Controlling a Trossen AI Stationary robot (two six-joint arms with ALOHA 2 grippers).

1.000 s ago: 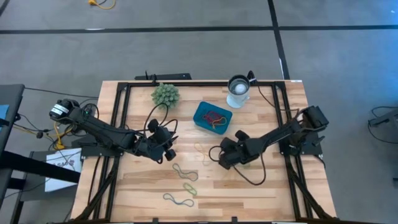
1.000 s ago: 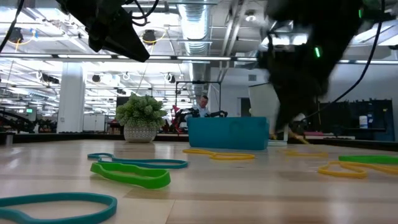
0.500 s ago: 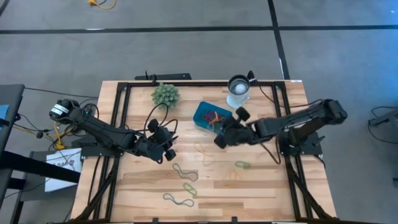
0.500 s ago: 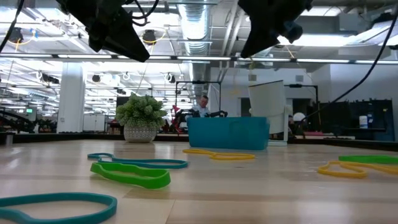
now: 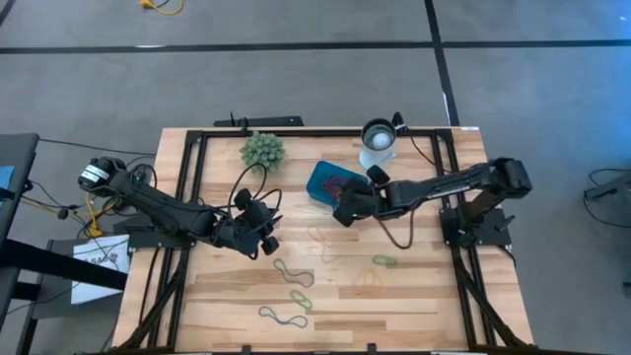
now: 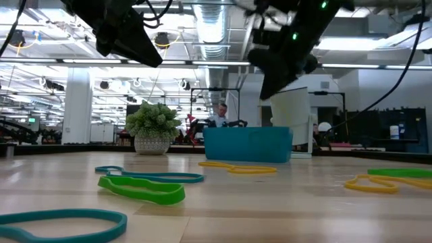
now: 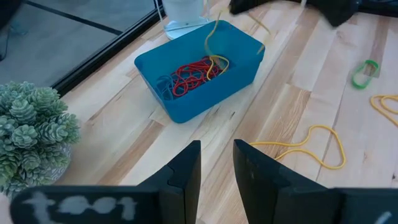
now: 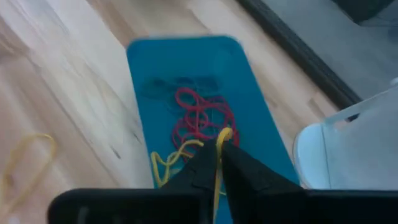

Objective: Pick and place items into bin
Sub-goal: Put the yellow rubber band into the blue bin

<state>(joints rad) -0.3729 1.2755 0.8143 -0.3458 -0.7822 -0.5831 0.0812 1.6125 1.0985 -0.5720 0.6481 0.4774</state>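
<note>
Right gripper (image 8: 217, 163): hung over the near edge of the teal bin (image 5: 321, 187), fingers pinched almost together on a yellow band (image 8: 219, 146) that dangled between them down into the tray.

Bin: sat on the wooden table (image 5: 424, 296) between the spiky green plant (image 5: 262, 150) and the white cup (image 5: 378, 138); red bands (image 7: 196, 73) were heaped inside, with blue ones beside them and a yellow loop draped over the pile.

Yellow band from the left wrist view: hung as a thin strand (image 7: 211, 38) from above the bin down to the red heap.

Left gripper (image 5: 264, 237): waited above the table's left-centre, well apart from the bin, fingers (image 7: 183, 177) a narrow gap apart, nothing between them.

Loose bands: a yellow loop (image 5: 317, 237) lay on the wood just in front of the bin; a green one (image 5: 384, 261) further right; a yellow one (image 5: 367, 281) below that; green and teal loops (image 5: 296, 296) were strung out nearer the table's front edge.
</note>
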